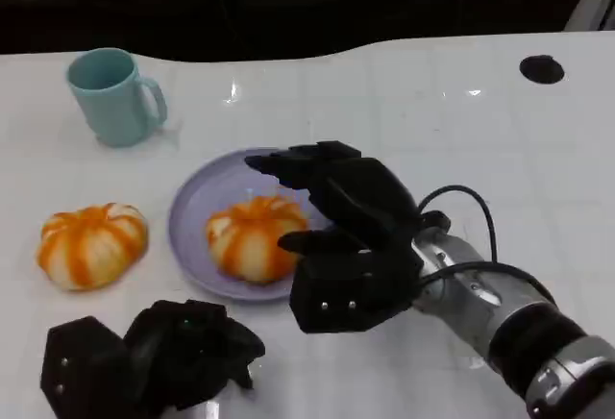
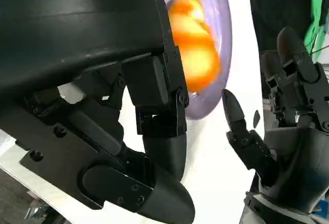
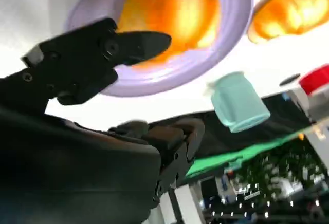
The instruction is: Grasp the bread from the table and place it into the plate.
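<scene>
head view bright and even, lit from above, small glare spots on the white table [image 1: 404,102], dark background beyond its far edge. soft shadows under the mug [image 1: 113,96]. left wrist view overexposed, bread [image 2: 195,44] blurred and blown out. right wrist view soft (motion blur), plate [image 3: 226,54] rim hazy, background unfocused.

A teal mug [image 1: 115,95] stands upright on the white tabletop [image 1: 404,102], well apart from the right hand [image 1: 351,236], on its far left. A black round mark [image 1: 542,69] lies far right.
</scene>
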Action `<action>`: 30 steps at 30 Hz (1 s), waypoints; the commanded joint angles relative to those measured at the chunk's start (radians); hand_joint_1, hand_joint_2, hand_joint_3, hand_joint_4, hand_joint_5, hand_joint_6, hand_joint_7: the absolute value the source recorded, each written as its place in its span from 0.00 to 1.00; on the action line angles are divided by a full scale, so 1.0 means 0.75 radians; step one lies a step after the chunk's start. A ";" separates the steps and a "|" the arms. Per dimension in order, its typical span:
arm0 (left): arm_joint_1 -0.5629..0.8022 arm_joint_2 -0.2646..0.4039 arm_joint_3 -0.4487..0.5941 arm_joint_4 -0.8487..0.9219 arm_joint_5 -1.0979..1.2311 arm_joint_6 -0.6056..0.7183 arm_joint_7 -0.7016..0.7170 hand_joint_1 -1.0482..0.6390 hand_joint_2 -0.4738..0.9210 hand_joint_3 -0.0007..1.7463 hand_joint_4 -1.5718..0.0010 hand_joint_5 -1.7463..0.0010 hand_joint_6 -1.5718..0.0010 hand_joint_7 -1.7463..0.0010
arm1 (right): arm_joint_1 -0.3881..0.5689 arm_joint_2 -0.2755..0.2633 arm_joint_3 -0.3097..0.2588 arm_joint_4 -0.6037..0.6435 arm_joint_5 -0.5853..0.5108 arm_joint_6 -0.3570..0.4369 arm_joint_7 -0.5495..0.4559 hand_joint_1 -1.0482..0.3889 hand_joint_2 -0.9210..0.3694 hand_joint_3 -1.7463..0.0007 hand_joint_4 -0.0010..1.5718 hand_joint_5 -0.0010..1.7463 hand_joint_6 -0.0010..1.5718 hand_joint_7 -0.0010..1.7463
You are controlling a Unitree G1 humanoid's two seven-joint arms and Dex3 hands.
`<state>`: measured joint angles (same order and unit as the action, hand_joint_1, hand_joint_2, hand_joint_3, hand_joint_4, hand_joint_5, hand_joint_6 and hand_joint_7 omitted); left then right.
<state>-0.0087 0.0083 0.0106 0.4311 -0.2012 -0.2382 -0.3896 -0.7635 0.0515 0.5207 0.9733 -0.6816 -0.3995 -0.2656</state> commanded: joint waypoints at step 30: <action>0.015 -0.003 -0.005 0.012 0.018 -0.005 0.005 0.01 0.79 0.15 0.43 0.12 0.03 0.76 | 0.635 -0.451 -0.226 -0.696 -0.007 -0.459 -0.351 0.44 0.00 0.96 0.29 0.33 0.40 0.09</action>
<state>-0.0095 -0.0065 0.0053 0.4369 -0.2005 -0.2436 -0.3897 -0.3175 -0.2581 0.3748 0.4476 -0.6865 -0.7119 -0.4963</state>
